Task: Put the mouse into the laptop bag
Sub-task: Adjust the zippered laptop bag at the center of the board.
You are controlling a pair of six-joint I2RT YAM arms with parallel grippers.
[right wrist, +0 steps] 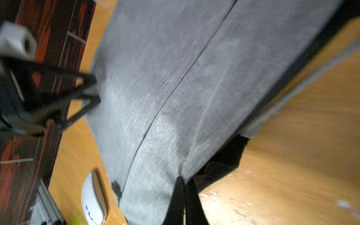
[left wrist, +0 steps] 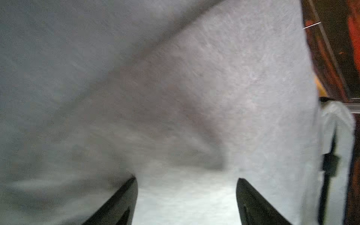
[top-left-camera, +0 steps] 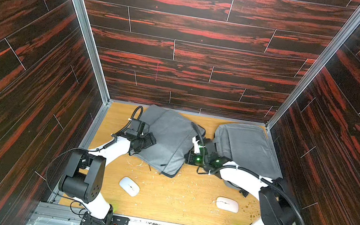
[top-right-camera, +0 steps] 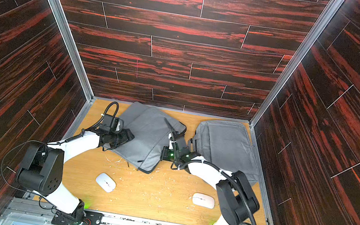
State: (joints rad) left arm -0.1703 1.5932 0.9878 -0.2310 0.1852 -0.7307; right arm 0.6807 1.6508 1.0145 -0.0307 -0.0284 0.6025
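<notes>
We are pinching the edge of the grey laptop bag (top-left-camera: 169, 141) with our right gripper (right wrist: 184, 180), its jaws closed tight on the fabric. Our left gripper (left wrist: 187, 179) is reaching in at the bag's opposite side with its jaws spread wide. The white mouse (top-left-camera: 129, 185) is lying on the wooden table (top-left-camera: 182, 207) in front of the bag, apart from it. A second mouse (top-left-camera: 227, 204) and a second bag (top-left-camera: 250, 147) are sitting further right.

Left arm (top-left-camera: 116, 148) jaws stand apart; right arm (top-left-camera: 240, 175) jaws pressed together.
</notes>
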